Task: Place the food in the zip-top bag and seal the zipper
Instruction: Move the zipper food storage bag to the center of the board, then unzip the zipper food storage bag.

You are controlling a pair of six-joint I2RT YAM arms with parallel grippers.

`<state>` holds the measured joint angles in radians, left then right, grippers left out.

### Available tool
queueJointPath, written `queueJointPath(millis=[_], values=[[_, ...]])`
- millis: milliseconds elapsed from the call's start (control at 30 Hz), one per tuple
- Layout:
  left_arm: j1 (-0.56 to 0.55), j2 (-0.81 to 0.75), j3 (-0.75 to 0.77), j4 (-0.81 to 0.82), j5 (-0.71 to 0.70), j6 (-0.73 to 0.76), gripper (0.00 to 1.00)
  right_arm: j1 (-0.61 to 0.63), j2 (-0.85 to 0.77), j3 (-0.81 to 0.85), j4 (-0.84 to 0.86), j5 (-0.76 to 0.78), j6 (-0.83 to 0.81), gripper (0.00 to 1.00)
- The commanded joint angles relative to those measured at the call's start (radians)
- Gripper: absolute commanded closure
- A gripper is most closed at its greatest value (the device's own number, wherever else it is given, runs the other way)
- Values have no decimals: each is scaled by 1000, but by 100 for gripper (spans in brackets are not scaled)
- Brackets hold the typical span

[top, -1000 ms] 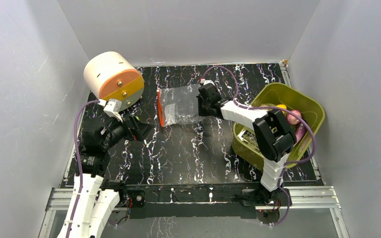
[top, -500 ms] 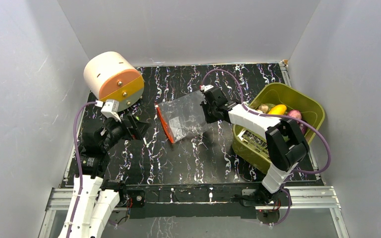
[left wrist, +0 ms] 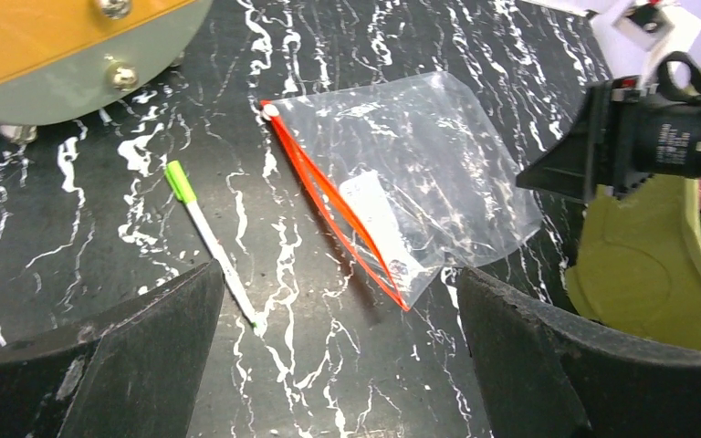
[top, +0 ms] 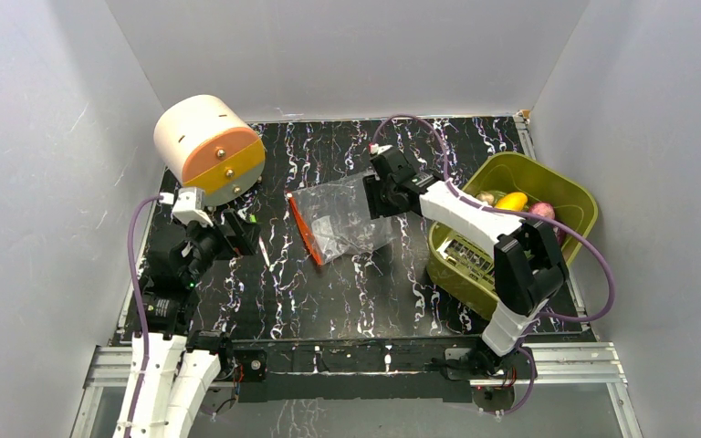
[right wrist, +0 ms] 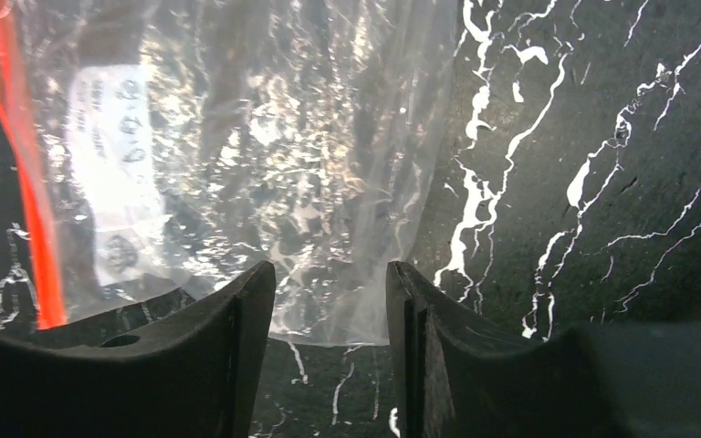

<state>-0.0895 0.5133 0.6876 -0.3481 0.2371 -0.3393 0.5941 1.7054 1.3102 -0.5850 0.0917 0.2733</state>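
We find the zip-top bag [top: 345, 217] flat at mid-table [top: 365, 292], zipper [top: 306, 228] on its left. The right gripper [top: 376, 196] straddles its right edge, jaws narrowly parted. The left gripper [top: 242, 239] stands wide, empty. The food [top: 511, 201] sits in the right-hand basket [top: 548, 178].

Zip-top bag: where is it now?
Top view: the zip-top bag lies mid-table, olive basket to its right, green-capped pen to its left, right end effector at its right edge.
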Motion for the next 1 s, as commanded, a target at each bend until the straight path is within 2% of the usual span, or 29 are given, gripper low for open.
queueJointPath(millis=[0, 400, 967], values=[[-4, -9, 51, -41, -106, 14, 2, 77, -12, 101, -19, 55, 92, 53], [-3, -30, 68, -89, -217, 2, 2, 327, 72, 175, 114, 230, 147, 48], [-3, -42, 69, -86, -208, -1, 2, 407, 339, 355, 83, 306, 90, 46]])
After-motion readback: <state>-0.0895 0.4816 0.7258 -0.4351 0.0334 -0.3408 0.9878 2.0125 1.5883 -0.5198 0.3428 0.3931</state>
